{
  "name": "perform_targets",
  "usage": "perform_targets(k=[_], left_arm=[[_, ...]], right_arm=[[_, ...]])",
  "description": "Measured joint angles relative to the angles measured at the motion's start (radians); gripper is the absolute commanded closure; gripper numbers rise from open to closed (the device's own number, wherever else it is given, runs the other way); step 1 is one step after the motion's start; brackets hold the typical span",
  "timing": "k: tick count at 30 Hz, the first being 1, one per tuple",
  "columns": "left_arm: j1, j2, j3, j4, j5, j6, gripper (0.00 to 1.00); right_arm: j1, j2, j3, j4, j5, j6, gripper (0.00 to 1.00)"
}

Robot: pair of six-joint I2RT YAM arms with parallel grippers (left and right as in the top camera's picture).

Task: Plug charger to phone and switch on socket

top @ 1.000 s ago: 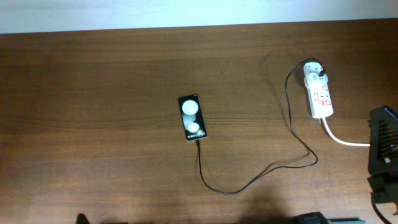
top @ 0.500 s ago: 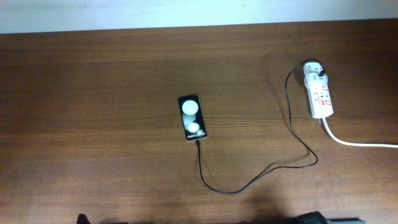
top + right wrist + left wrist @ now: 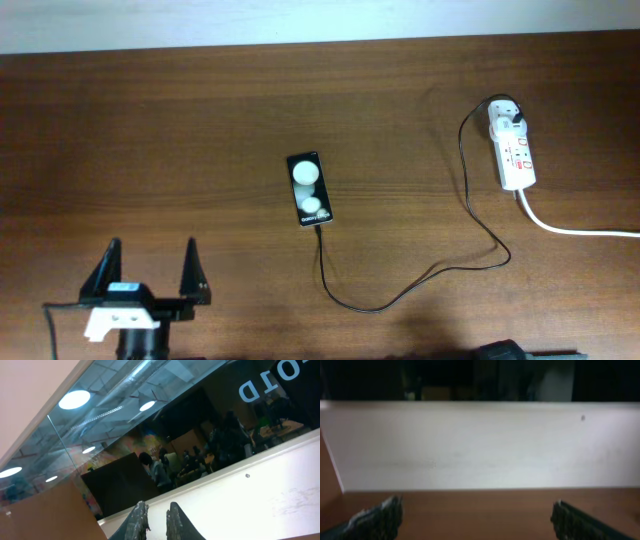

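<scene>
My left pincer [image 3: 151, 245] stands wide open and empty at the near left. The phone [image 3: 308, 189] lies ahead and to its right, its long axis running away from me, black with two white rounds. The charger [image 3: 400, 295] meets the phone's near end, loops right and climbs to the socket [image 3: 517, 160] at far right, also lying lengthwise. I judge that switch suits my right pincer [image 3: 157, 519], which is out of the overhead view, its fingers nearly together on nothing
</scene>
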State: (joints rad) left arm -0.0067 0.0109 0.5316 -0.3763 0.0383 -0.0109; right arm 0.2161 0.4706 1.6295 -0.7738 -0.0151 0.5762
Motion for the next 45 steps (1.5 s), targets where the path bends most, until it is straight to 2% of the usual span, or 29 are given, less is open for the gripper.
perform_targets(k=[5, 10, 14, 18, 23, 26, 28, 34, 45], left_arm=[[0.0, 0.0, -0.164, 0.165, 0.158, 0.178, 0.01], [0.0, 0.0, -0.322, 0.322, 0.24, 0.256, 0.01], [0.0, 0.0, -0.423, 0.356, 0.22, 0.259, 0.01], [0.0, 0.0, -0.426, 0.358, 0.117, 0.267, 0.01], [0.0, 0.0, -0.486, 0.431, 0.09, 0.285, 0.01], [0.0, 0.0, -0.521, 0.425, 0.091, 0.284, 0.01], [0.0, 0.0, -0.518, 0.314, 0.081, 0.284, 0.01], [0.0, 0.059, -0.52, 0.31, 0.078, 0.276, 0.01], [0.0, 0.005, -0.52, 0.311, 0.081, 0.276, 0.01]], right_arm=[[0.0, -0.002, 0.0, 0.0, 0.0, 0.0, 0.83], [0.0, -0.002, 0.0, 0.0, 0.0, 0.0, 0.83], [0.0, -0.002, 0.0, -0.001, 0.0, 0.0, 0.83], [0.0, -0.002, 0.0, -0.001, 0.0, 0.0, 0.83], [0.0, -0.002, 0.0, -0.003, 0.0, 0.0, 0.83], [0.0, -0.002, 0.0, -0.003, 0.0, 0.0, 0.83], [0.0, -0.002, 0.0, -0.003, 0.0, 0.0, 0.83], [0.0, -0.002, 0.0, -0.003, 0.0, 0.0, 0.83], [0.001, -0.002, -0.11, 0.107, -0.062, 0.003, 0.83]])
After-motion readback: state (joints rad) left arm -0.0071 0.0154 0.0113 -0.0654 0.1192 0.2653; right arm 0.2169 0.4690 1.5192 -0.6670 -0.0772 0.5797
